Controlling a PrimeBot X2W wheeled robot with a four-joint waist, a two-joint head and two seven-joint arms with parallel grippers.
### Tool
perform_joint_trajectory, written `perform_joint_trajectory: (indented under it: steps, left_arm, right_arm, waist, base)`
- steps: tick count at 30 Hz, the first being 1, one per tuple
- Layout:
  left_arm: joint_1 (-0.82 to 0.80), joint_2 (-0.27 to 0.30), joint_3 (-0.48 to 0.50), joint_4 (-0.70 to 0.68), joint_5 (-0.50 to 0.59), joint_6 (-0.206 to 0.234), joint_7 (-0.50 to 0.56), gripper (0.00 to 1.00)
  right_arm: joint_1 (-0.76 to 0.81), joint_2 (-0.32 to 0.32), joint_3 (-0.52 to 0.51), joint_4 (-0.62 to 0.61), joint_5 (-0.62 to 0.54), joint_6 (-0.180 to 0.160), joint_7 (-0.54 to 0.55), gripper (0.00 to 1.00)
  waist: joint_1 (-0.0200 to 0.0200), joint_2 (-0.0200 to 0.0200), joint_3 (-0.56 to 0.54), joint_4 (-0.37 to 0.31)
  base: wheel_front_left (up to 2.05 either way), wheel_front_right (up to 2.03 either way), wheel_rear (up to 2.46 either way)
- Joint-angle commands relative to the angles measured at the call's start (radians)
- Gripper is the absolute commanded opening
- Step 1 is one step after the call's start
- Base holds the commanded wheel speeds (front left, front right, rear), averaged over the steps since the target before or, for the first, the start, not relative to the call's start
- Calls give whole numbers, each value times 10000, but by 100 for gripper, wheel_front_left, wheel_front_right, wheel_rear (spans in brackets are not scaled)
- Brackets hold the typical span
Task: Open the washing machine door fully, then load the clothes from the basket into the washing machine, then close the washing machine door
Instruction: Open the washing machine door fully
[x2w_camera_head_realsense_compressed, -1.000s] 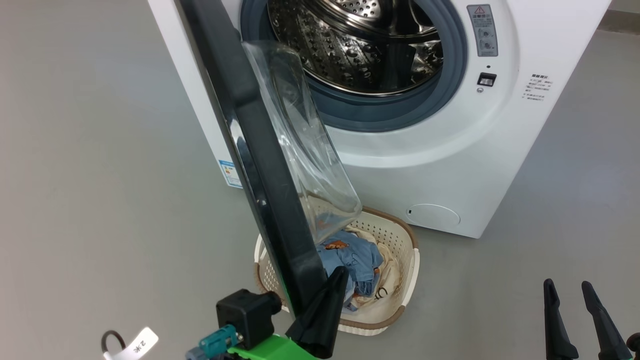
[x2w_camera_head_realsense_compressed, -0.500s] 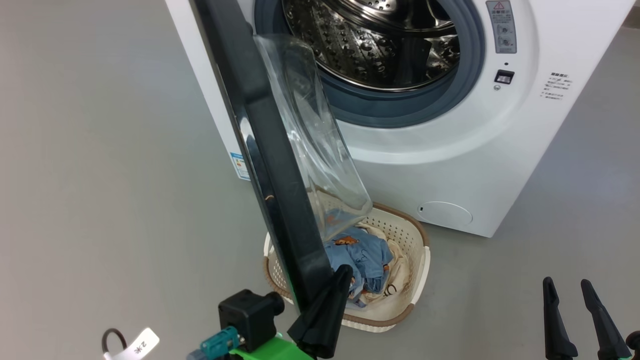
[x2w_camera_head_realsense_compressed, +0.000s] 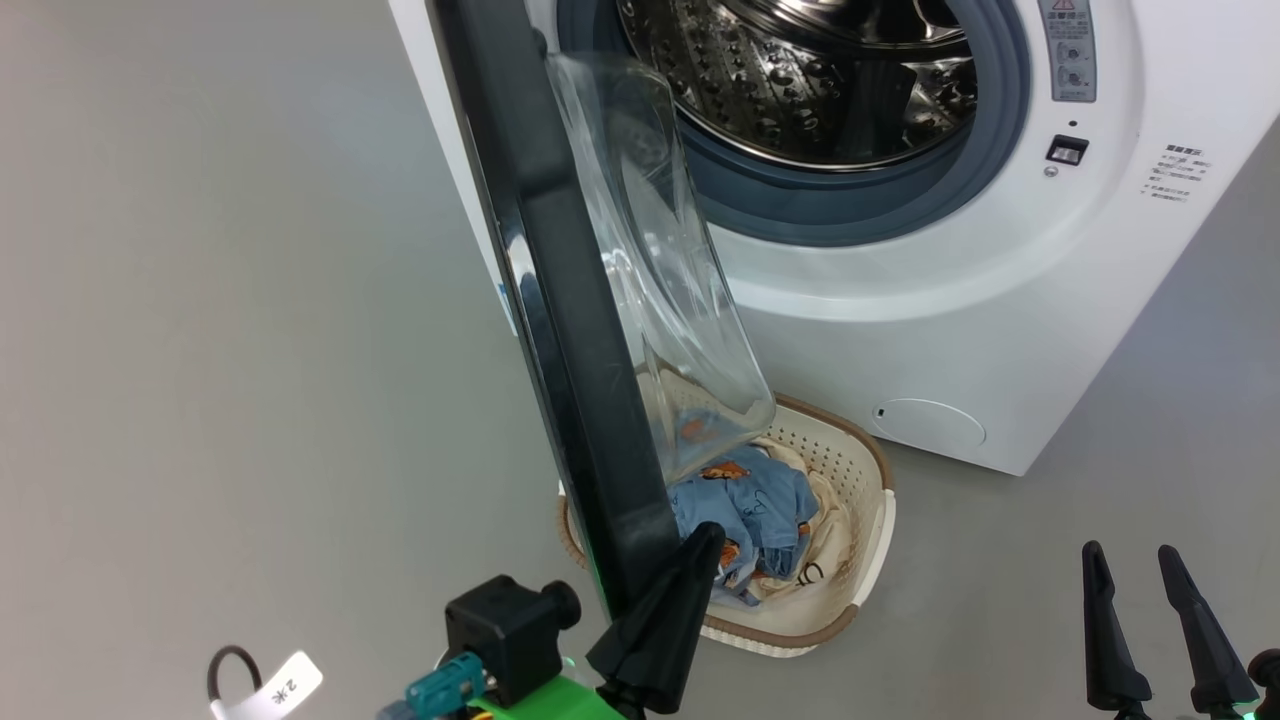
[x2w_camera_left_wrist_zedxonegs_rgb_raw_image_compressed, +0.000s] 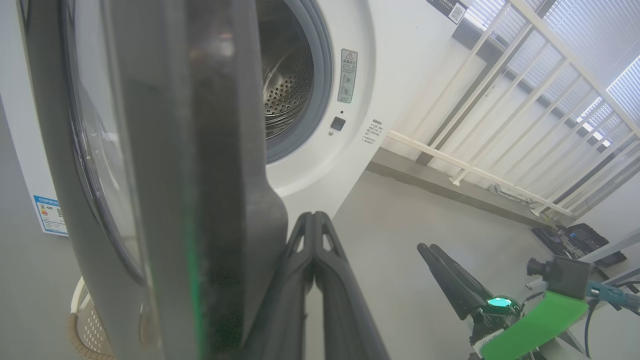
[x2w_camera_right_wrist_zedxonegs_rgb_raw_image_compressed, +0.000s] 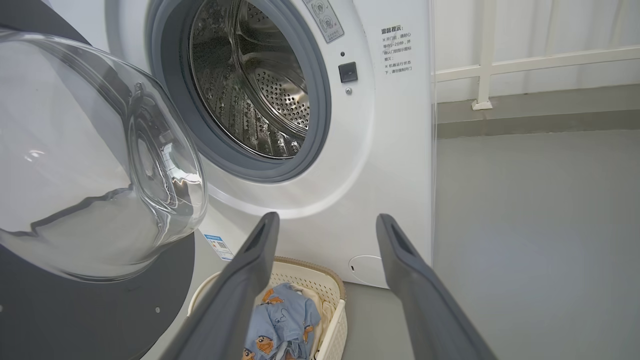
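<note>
touching washing machine door (x2w_camera_head_realsense_compressed: 570, 330), left hand (x2w_camera_head_realsense_compressed: 703, 545) closed.

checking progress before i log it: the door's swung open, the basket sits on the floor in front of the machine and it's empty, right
Not quite: the basket is not empty. The head view shows the clothes lying in it. The rest holds: the washing machine door is swung open, and the basket sits on the floor in front of the washing machine.

White washing machine (x2w_camera_head_realsense_compressed: 900, 330), black-rimmed door (x2w_camera_head_realsense_compressed: 570, 330) standing open, blue clothes (x2w_camera_head_realsense_compressed: 750, 500) in cream basket (x2w_camera_head_realsense_compressed: 880, 540) below
</note>
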Motion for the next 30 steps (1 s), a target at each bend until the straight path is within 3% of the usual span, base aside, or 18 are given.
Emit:
perform_joint_trajectory:
  steps: [1, 17, 30]
  left_arm:
    - [-391, 112, 509, -164, 130, 205, -140, 0]
    - [-532, 223, 481, -152, 289, 278, -162, 0]
    - [-381, 797, 815, -675, 632, 645, -25, 0]
  right_arm:
    - [-326, -133, 241, -234, -118, 16, -116, 100]
    - [-410, -173, 283, -175, -143, 16, -116, 100]
    - [-590, -265, 499, -9, -135, 16, -116, 100]
  waist:
    - [0, 0, 18, 30]
    - [0, 0, 194, 818]
    - [0, 0, 283, 1185]
  base:
    - [0, 0, 0]
    - [0, 0, 0]
    - [0, 0, 0]
